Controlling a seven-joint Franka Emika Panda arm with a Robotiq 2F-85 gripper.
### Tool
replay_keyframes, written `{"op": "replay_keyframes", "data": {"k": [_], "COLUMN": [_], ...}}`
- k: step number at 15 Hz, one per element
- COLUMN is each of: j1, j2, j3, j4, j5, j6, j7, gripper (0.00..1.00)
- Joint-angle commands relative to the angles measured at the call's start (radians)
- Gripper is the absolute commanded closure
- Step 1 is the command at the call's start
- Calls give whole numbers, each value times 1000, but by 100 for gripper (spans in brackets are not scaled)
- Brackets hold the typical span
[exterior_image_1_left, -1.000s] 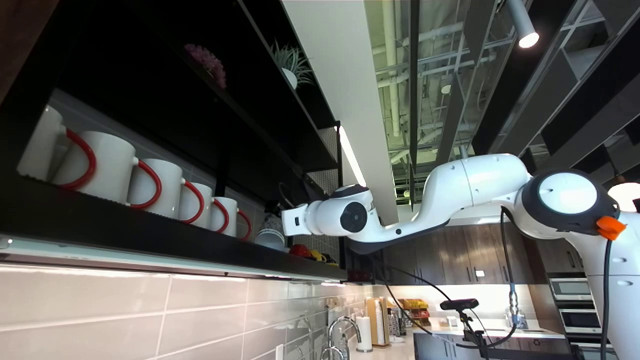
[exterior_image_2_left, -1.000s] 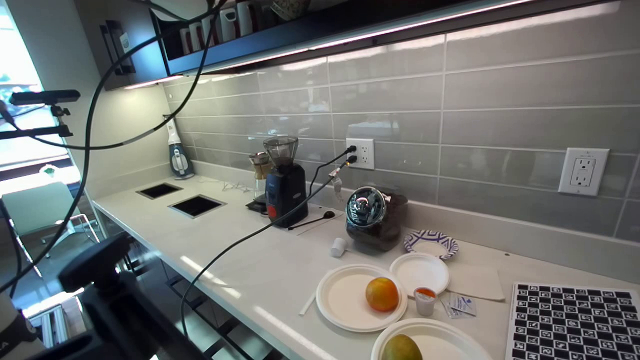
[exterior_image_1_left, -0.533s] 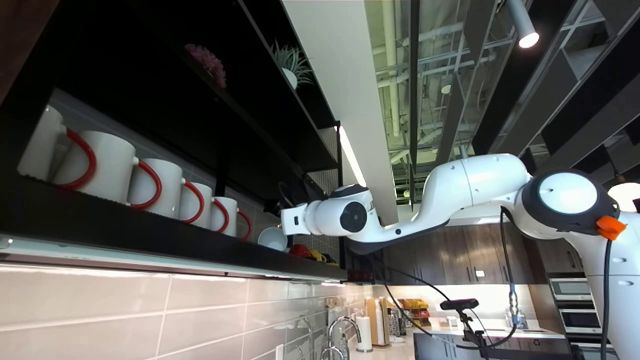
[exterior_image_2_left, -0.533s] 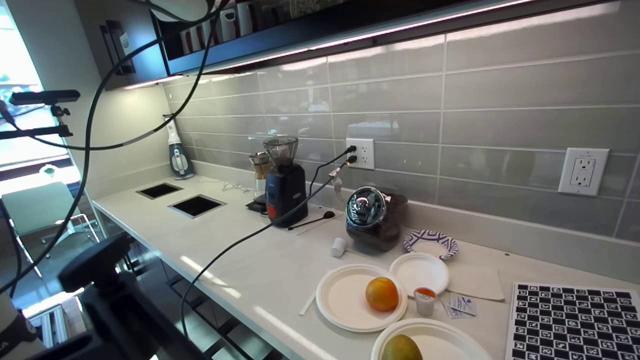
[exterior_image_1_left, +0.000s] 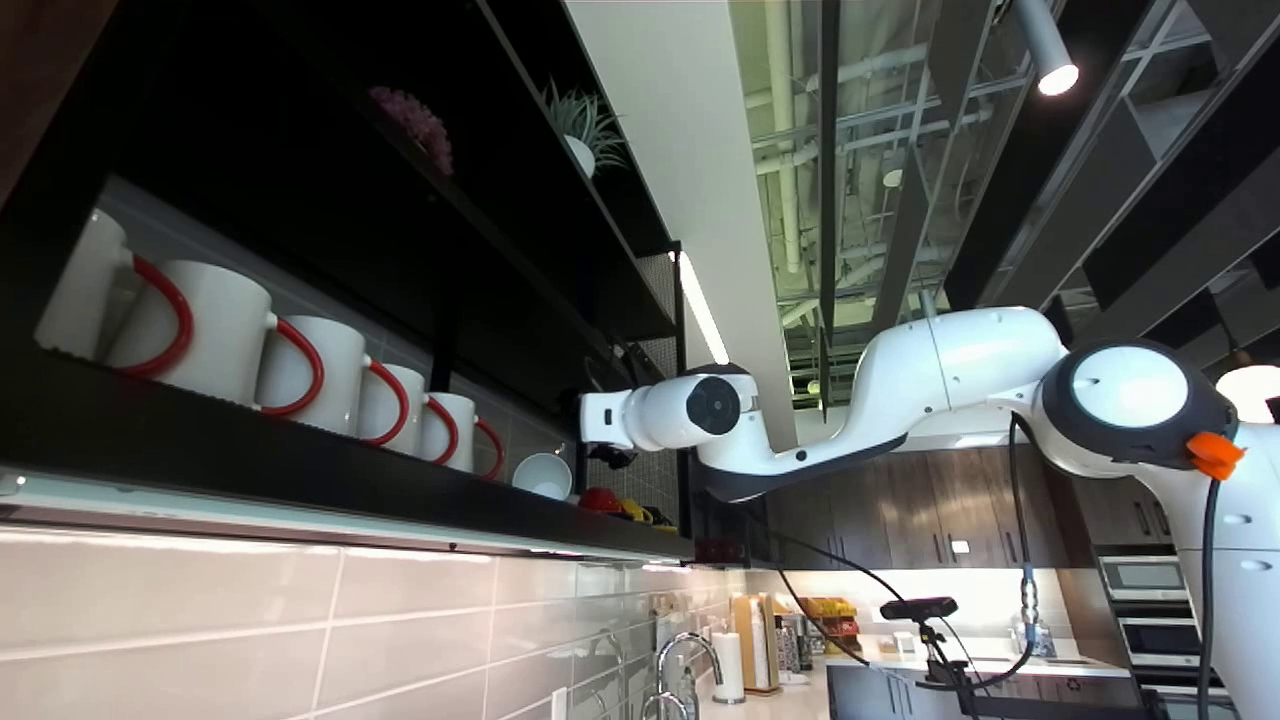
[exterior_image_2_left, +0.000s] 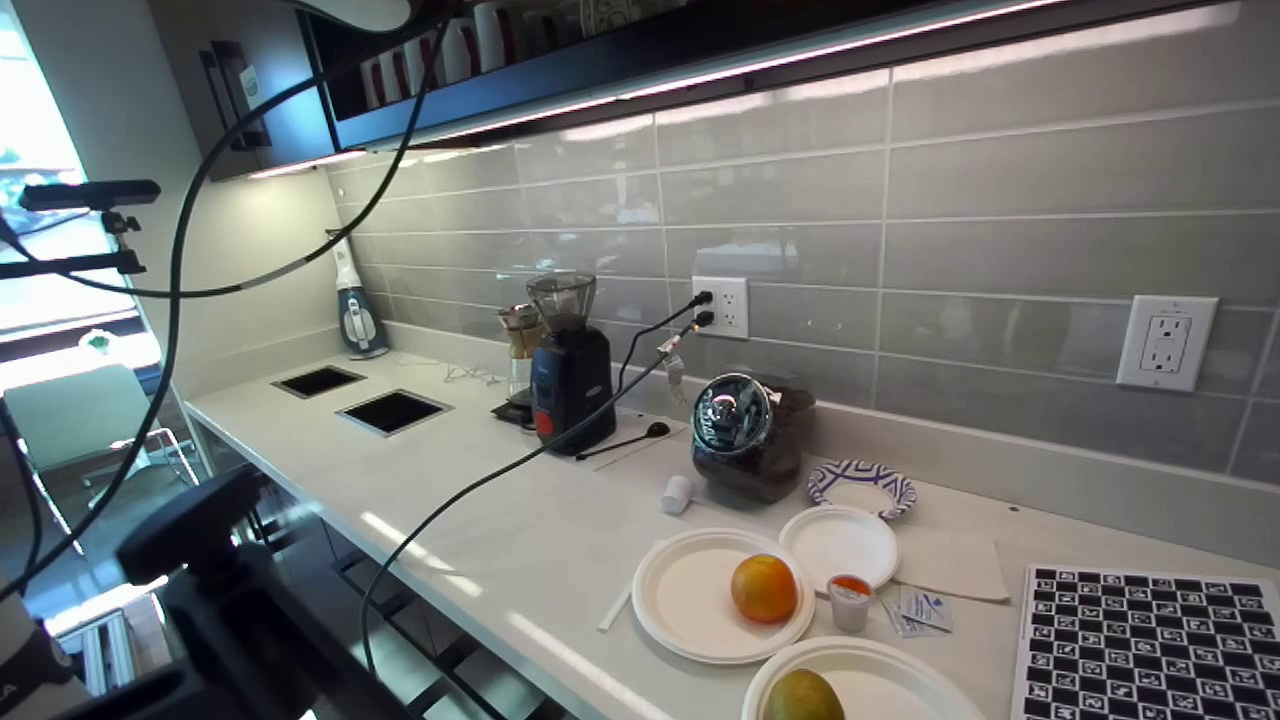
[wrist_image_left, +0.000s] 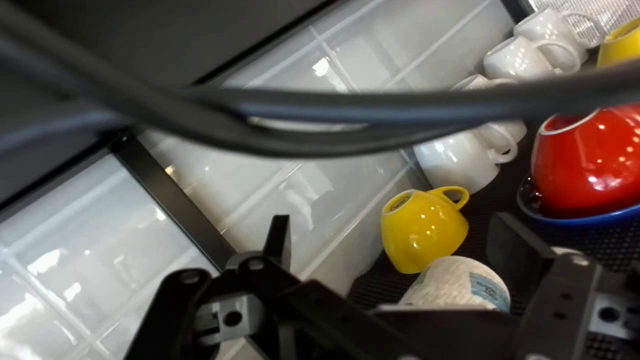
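My gripper (wrist_image_left: 395, 227) is open in the wrist view, with nothing between its fingers. A speckled cup with a blue label (wrist_image_left: 457, 285) lies beyond and between the fingers, its near part hidden by the gripper. An upside-down yellow cup (wrist_image_left: 425, 230) stands just behind it. A red cup (wrist_image_left: 590, 165) sits upside down on a blue saucer beyond the right finger. In an exterior view the gripper (exterior_image_1_left: 612, 457) is mostly hidden behind the white wrist, beside a pale round cup (exterior_image_1_left: 543, 476) on the shelf. A patterned cup (exterior_image_2_left: 608, 14) also shows at the top edge of an exterior view.
White mugs with red handles (exterior_image_1_left: 210, 330) line the shelf (exterior_image_1_left: 300, 465); another shelf hangs above. Small white cups (wrist_image_left: 455, 160) stand along the tiled wall. A black cable (wrist_image_left: 375, 107) crosses the wrist view. Below, the counter holds a grinder (exterior_image_2_left: 572, 385), plates (exterior_image_2_left: 690, 640) and fruit.
The patterned cup, tilted under the gripper a second ago, settled on the shelf by half a second ago. The gripper has since moved away from it, rightward in an exterior view.
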Motion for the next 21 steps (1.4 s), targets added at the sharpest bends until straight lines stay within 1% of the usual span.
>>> {"op": "replay_keyframes", "data": {"k": [1, 3, 6, 9, 12, 14, 17, 18, 20, 21], "j1": [-17, -9, 14, 42, 92, 124, 134, 128, 117, 77], "j2": [-3, -6, 5, 26, 33, 37, 52, 59, 72, 78], "j3": [-39, -69, -99, -109, -121, -127, -126, -128, -136, -110], "j4": [32, 3, -25, -15, -12, 10, 88, 124, 192, 222], "j5": [264, 423, 656, 888, 1123, 1281, 1488, 1550, 1621, 1644], "j6": [100, 139, 156, 137, 104, 54, -59, -99, -182, -216], "j7": [-156, -255, -431, -623, -826, -972, -1189, -1260, -1352, -1385], "gripper": [0, 0, 0, 0, 0, 0, 0, 0, 0, 0]}}
